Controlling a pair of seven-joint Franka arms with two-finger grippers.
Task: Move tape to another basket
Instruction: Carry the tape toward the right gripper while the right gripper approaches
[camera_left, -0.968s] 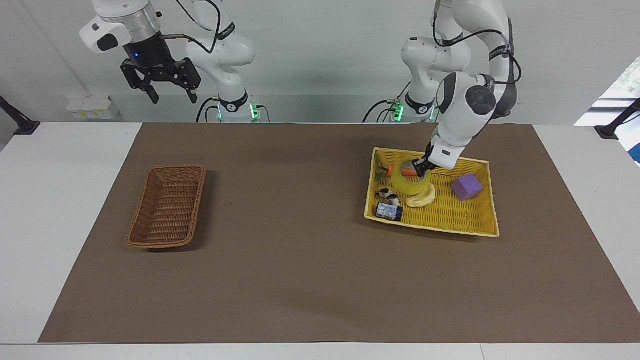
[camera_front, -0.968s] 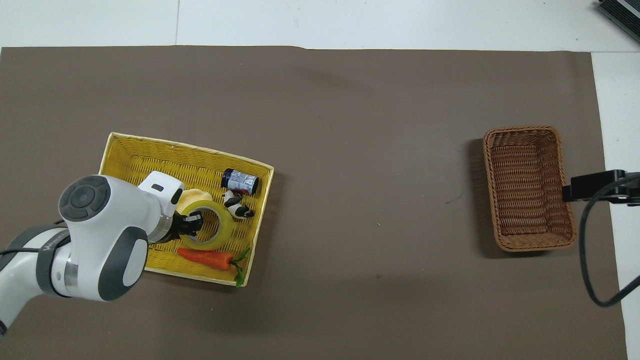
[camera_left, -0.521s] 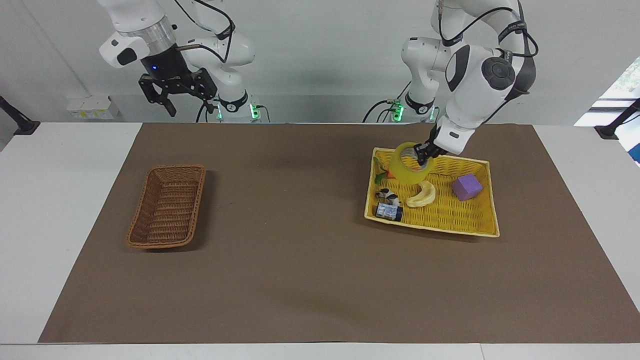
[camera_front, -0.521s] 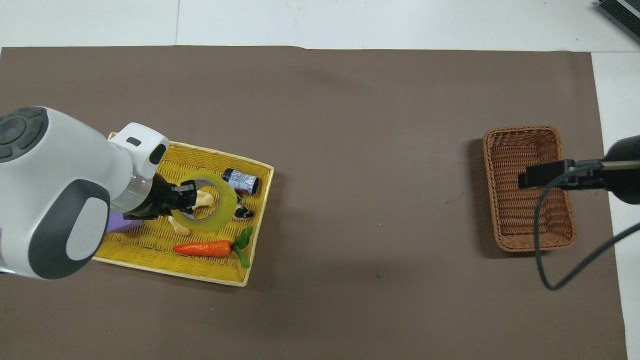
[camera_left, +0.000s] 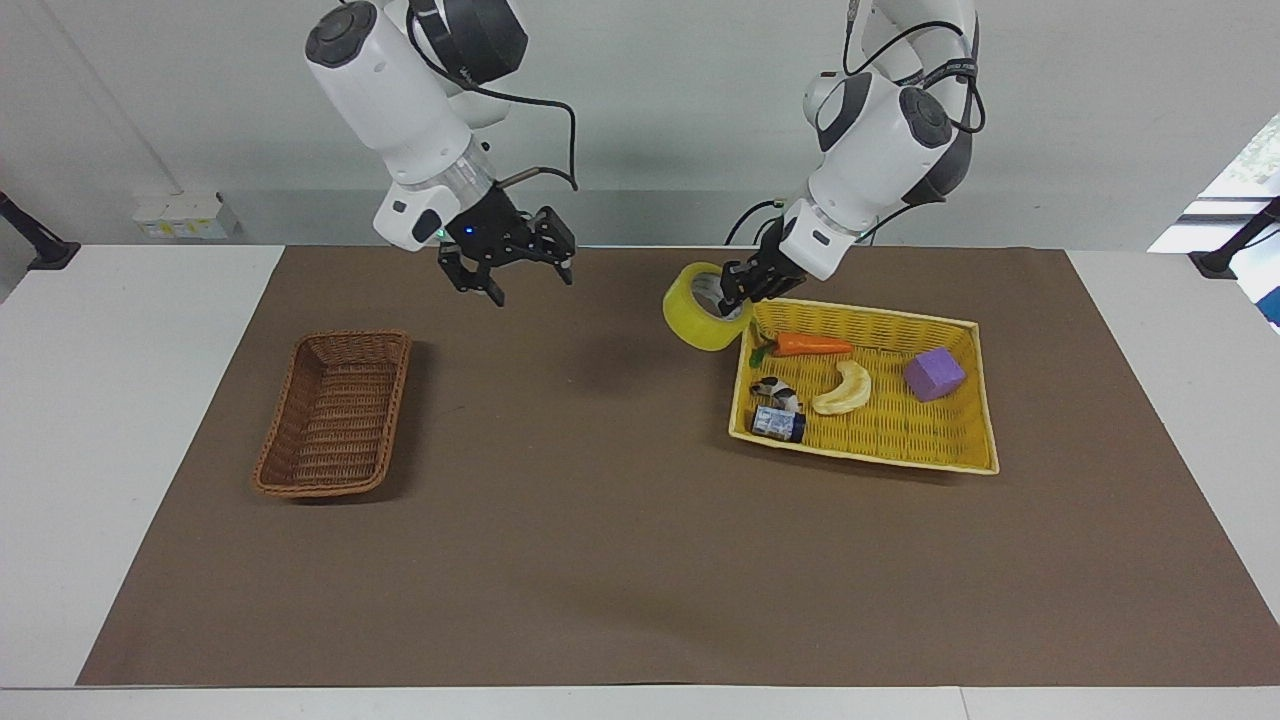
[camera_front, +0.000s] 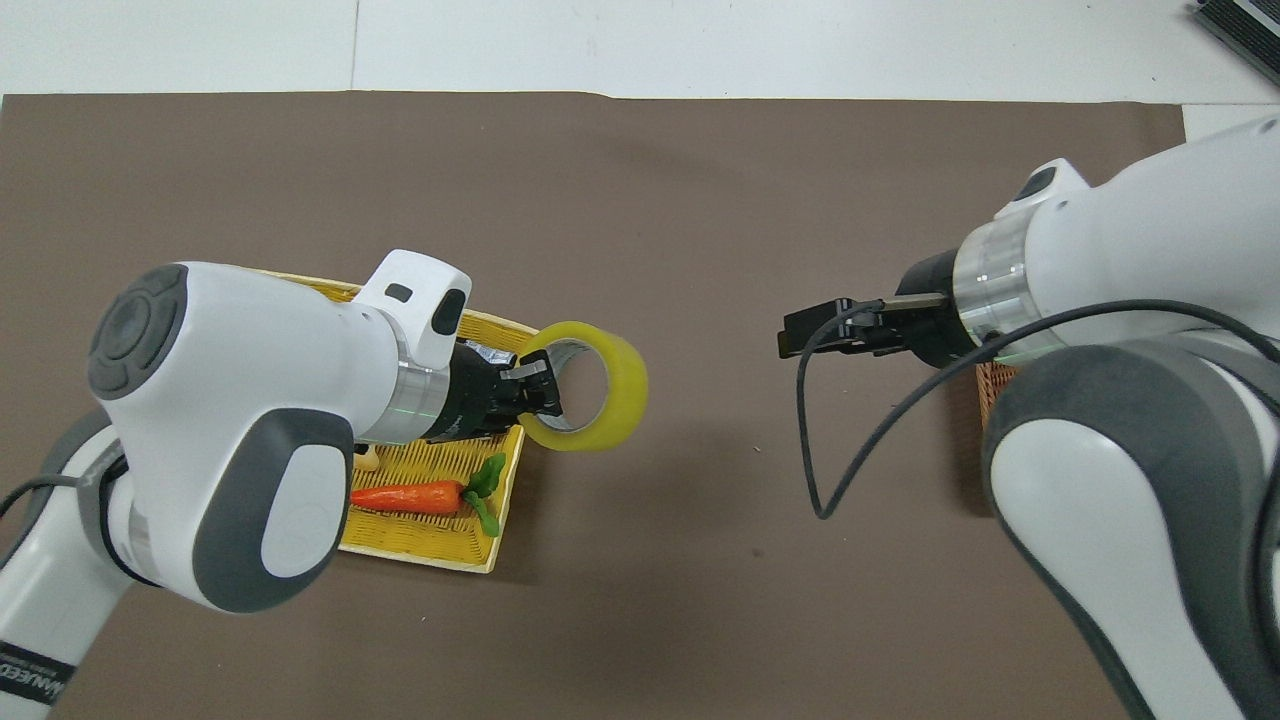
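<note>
The tape (camera_left: 685, 318), a thick yellowish ring, hangs in the air over the brown mat just past the corner of the yellow tray (camera_left: 880, 440). My left gripper (camera_left: 735, 289) is shut on the roll's wall, one finger inside the hole. In the overhead view the tape (camera_front: 625, 385) sticks out from the left gripper (camera_front: 540, 392) toward the right arm's end. My right gripper (camera_left: 510, 276) stands open and empty over the mat, between the tape and the brown wicker basket (camera_left: 335, 415). From overhead the right gripper (camera_front: 805, 337) points at the tape, and the right arm hides most of the basket (camera_front: 990, 385).
In the yellow tray (camera_front: 420, 525) lie a carrot (camera_left: 810, 345), a pale banana slice (camera_left: 843, 390), a purple block (camera_left: 934, 373), a small cow figure (camera_left: 775, 388) and a small can (camera_left: 778, 424). The brown mat (camera_left: 600, 520) covers the table's middle.
The left gripper lifted the tape out of the yellow tray and carried it toward the right arm's end. The right arm swung down and in toward the table's middle.
</note>
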